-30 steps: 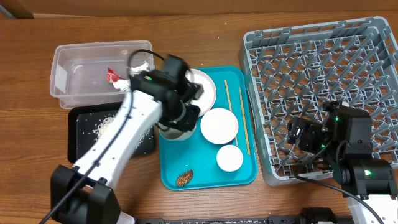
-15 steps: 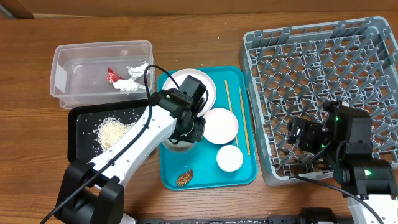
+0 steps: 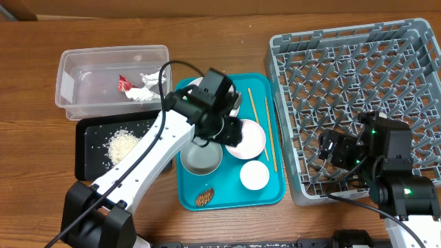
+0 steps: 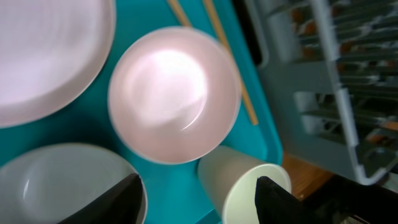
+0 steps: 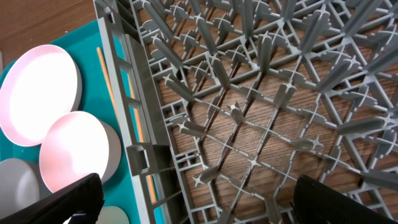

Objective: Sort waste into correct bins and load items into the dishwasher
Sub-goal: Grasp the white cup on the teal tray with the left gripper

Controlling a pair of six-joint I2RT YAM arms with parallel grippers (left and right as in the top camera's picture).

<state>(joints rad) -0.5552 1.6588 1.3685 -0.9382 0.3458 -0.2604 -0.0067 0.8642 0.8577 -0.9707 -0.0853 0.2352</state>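
Seen from overhead, the left arm (image 3: 148, 162) crosses the black tray (image 3: 93, 162) with its rice (image 3: 122, 145) and hides most of the plate (image 3: 236, 105) at the top of the teal tray (image 3: 275, 193). The left fingers (image 4: 121, 199) are spread wide and hold nothing. They hang above the right bowl (image 3: 249, 140), the shaded left bowl (image 3: 201, 157) and the cup (image 3: 254, 175).

The wrapper (image 3: 125, 84) and tissue (image 3: 146, 93) lie in the clear tub (image 3: 69, 83) at upper left. The food scrap (image 3: 204, 198) sits at the teal tray's lower edge, and the chopsticks (image 3: 271, 134) lie along its right side.

The right fingers (image 5: 62, 202), cut off at the frame's bottom corners, are wide and empty over the lower left part of the rack (image 3: 358, 69), which stands on the desk (image 3: 220, 34).
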